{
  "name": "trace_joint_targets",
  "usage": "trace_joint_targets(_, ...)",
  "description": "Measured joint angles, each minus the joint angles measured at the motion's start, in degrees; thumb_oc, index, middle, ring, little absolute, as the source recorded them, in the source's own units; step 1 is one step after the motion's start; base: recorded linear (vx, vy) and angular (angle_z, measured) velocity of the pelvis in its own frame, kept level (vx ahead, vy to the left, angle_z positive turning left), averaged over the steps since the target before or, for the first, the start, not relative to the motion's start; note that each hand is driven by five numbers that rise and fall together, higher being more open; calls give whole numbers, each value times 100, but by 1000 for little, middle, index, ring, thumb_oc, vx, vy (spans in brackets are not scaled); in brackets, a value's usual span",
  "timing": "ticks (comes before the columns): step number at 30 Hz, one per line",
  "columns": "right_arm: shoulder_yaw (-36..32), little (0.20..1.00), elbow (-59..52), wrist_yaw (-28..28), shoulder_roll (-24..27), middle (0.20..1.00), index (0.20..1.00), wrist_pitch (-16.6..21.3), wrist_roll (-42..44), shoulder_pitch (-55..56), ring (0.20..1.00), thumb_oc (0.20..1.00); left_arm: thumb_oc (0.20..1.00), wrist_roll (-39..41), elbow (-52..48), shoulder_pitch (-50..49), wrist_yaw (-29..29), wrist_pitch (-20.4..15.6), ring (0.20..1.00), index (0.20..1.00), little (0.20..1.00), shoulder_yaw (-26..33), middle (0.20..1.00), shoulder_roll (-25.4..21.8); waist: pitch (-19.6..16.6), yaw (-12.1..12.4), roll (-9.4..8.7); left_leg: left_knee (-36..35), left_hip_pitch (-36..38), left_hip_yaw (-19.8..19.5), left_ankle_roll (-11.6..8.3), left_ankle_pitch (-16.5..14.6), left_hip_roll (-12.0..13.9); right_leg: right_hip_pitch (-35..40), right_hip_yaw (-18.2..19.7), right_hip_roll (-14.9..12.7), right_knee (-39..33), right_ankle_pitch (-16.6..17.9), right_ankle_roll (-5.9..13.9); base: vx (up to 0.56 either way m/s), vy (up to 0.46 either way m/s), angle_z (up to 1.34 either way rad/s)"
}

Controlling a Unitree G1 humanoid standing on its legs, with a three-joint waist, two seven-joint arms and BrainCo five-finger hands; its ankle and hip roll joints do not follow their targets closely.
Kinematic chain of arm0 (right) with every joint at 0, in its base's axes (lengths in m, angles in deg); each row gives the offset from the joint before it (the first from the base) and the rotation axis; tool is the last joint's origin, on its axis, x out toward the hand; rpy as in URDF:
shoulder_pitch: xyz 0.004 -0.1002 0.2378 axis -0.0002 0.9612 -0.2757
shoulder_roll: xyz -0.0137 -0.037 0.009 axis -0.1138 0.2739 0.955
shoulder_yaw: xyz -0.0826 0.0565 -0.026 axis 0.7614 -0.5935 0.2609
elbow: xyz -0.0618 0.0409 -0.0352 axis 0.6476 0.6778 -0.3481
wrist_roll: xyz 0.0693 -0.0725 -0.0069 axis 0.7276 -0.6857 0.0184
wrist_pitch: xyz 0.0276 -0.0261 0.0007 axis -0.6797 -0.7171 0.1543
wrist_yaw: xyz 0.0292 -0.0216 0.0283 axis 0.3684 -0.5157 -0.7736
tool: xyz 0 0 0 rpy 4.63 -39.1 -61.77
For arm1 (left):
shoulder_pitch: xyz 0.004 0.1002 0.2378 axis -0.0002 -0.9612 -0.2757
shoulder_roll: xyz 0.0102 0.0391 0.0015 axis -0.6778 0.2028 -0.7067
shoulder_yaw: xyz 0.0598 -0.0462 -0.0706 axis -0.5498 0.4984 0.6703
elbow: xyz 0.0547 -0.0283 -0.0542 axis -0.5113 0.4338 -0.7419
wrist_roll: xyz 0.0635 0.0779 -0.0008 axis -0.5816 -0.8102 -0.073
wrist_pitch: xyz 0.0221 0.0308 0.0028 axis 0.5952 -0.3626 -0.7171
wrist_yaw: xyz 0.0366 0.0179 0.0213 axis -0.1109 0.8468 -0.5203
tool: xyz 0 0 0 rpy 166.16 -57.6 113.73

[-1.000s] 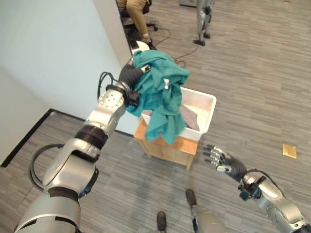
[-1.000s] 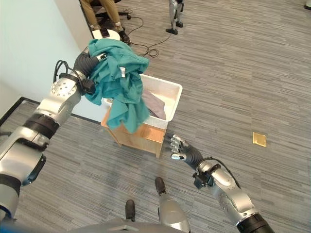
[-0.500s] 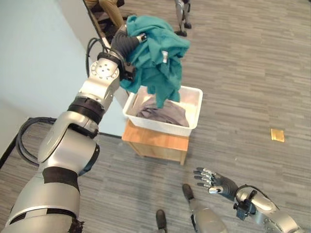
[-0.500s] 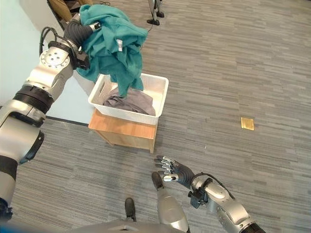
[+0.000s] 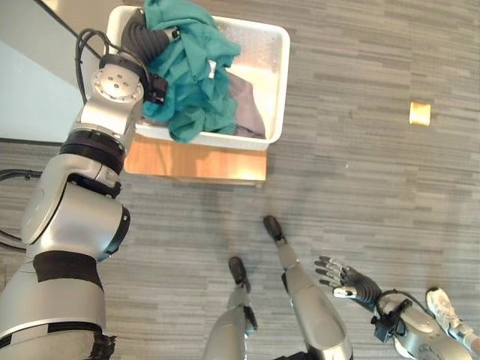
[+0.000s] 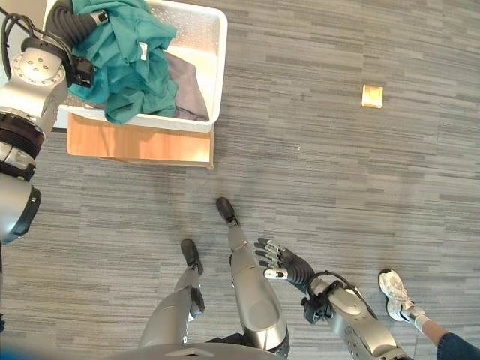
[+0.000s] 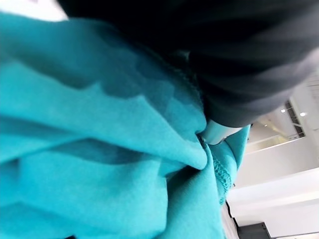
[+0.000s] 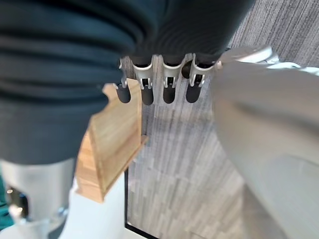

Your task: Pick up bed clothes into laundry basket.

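Note:
My left hand (image 5: 147, 35) reaches over the white laundry basket (image 5: 274, 77) and is shut on a bunched teal cloth (image 5: 193, 77). The thumb shows pressed on top of the bundle. The cloth's lower part lies inside the basket and spills over the near rim. In the left wrist view the teal cloth (image 7: 99, 149) is pressed right against the hand's dark cover. A grey garment (image 5: 244, 107) lies in the basket beside it. My right hand (image 5: 343, 274) hangs low over the floor, open and holding nothing, its fingers (image 8: 169, 92) straight.
The basket stands on a low wooden stand (image 5: 196, 160) by a white wall (image 5: 30, 82). A small yellow square (image 5: 419, 113) lies on the grey plank floor at the right. A person's white shoe (image 6: 394, 289) shows at the lower right.
The camera has tipped downward, shifting the whole picture. My left hand has lowered the teal cloth from above the basket into it. My right hand stays low and open.

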Motion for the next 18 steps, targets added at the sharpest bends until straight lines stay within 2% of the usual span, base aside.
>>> trace_joint_targets(1,22,1000,3,10,-5,1000,1000,1,-3,-57,1000,1000,1000,-12,3,20,6,0,1000,1000,1000,-23,1000,1,50,11,1,0,1,-8,0,0,6,1,-14,3,0,0,0,0,0,0)
trace_joint_targets(4,19,1000,28,91,-23,1000,1000,8,-5,-63,1000,1000,1000,-248,2,39,2,0,1000,1000,1000,-405,1000,2,73,110,36,0,10,-14,-2,-1,19,11,-42,14,0,-1,-1,-1,-1,3)
trace_joint_targets(9,15,1000,110,107,-27,1000,1000,13,-10,-64,1000,1000,1000,-453,-98,47,9,1,1000,1000,1000,-491,1000,0,71,184,38,0,63,-93,-4,25,-9,96,-118,-31,-1,-4,-7,7,-8,9)
trace_joint_targets(15,-1,1000,286,121,-28,1000,1000,16,-40,-69,1000,1000,1000,-616,-994,40,12,-115,1000,1000,1000,-630,1000,-12,36,374,95,0,109,-179,-19,66,-50,177,-177,-89,-2,-38,-11,3,-9,7)
trace_joint_targets(18,10,1000,314,157,-28,1000,1000,23,-224,-199,1000,1000,1000,-545,-1893,-428,109,-245,1000,1000,1000,-367,1000,-36,-3,434,167,0,224,-277,-10,77,-22,323,-268,-83,-2,-13,-45,11,-9,11)
